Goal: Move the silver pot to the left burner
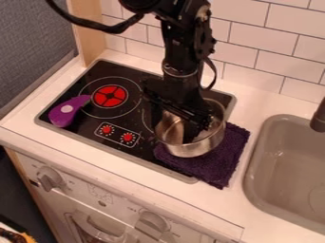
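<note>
parted at the fingers of the black gripper point(171, 131), with one dipping inside the silver pot point(191, 149). hanging steeply down from twelve o'clock on the black arm point(183, 47), angled over the open top. as for the pot, upright at the stovetop's point(86, 129) three o'clock side, with the red burner point(109, 96) at its ten o'clock and purple cloth point(223, 163) at its five.

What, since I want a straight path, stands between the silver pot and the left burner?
Nothing visible stands between the silver pot and the left burner, apart from the tool at the pot. The purple toy eggplant lies beyond the burner, its stem over the ring.
</note>
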`<state>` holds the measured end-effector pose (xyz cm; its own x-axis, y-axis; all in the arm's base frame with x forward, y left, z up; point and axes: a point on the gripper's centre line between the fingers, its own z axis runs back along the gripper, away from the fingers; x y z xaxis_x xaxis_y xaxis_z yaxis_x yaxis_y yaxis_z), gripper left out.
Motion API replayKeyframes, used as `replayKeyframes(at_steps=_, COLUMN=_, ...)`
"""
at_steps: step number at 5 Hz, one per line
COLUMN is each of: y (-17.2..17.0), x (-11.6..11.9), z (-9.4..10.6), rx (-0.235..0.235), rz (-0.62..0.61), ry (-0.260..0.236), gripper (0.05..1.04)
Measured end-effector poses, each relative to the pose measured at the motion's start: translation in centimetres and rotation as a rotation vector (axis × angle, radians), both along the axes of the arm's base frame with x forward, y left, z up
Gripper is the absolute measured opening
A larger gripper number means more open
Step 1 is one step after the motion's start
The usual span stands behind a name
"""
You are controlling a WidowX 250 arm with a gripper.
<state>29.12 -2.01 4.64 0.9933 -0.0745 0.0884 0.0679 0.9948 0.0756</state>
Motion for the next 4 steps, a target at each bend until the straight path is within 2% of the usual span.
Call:
replayKeyframes(at_steps=3, y=0.89, x=0.78, z=0.00, rx=-0.019, rz=0.070, ry=0.001, gripper=1.001)
replayKeyframes(at_steps=4, y=0.90, x=0.97, z=0.60, rx=-0.020, rz=0.069, ry=-0.018, gripper=1.001)
